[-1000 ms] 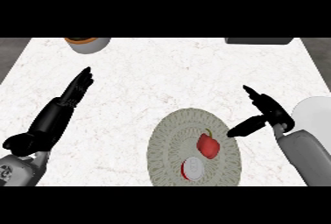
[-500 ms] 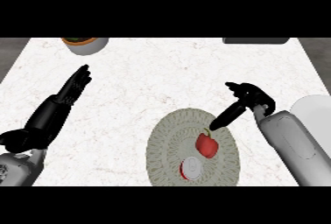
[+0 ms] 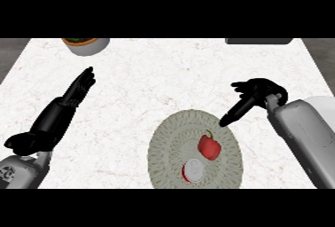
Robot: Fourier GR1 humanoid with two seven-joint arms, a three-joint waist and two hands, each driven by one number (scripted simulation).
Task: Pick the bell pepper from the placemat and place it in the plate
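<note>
A red bell pepper [image 3: 209, 147] lies on the round grey-green woven placemat [image 3: 171, 146], right of its middle. Just below it on the same mat sits a red soda can [image 3: 193, 171] with a silver-white top. My right hand [image 3: 258, 91] hovers above and to the right of the placemat, open and holding nothing. Its longest finger [image 3: 232, 116] points down-left and ends at the mat's upper right edge, a short way from the pepper. My left hand [image 3: 73, 96] rests open at the left with its fingers stretched up the counter, far from the mat.
A grey pot [image 3: 86, 45] with a plant stands at the counter's back left. A dark flat object [image 3: 259, 41] lies at the back right edge. The white marble counter [image 3: 163, 75] ends at darker floor on both sides.
My right hand has moved in from the right and risen slightly, with its fingers now pointing down toward the placemat's edge. The pepper, can and left hand have stayed put.
</note>
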